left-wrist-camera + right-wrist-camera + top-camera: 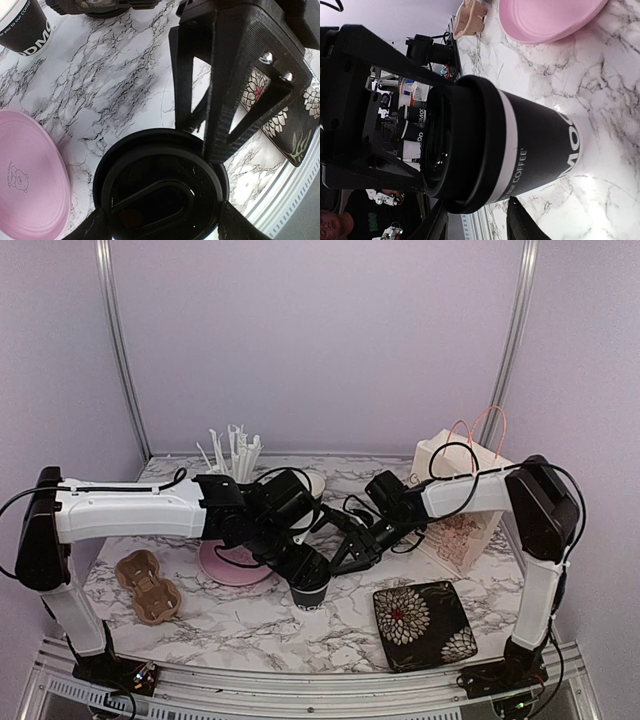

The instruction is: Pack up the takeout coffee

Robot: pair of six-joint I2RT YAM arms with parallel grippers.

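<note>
One takeout coffee cup (pixel 311 592) stands on the marble table (pixel 250 625), black with a white band and a black lid (pixel 160 192) seated on it. My left gripper (pixel 162 226) reaches down over it, a finger against each side of the rim, shut on the cup. My right gripper (pixel 475 222) hangs just right of the cup (pixel 530 145), its fingers apart, one finger (pixel 230 100) leaning at the lid's edge. The second cup (pixel 25 27) stands apart at the back, mostly hidden behind my left arm in the top view.
A pink plate (pixel 232 562) lies left of the cup. The brown pulp carrier (pixel 148 586) sits at the front left and a black floral tray (pixel 425 625) at the front right. A paper bag (pixel 458 515) stands at the right; a cup of white sticks (pixel 236 452) at the back.
</note>
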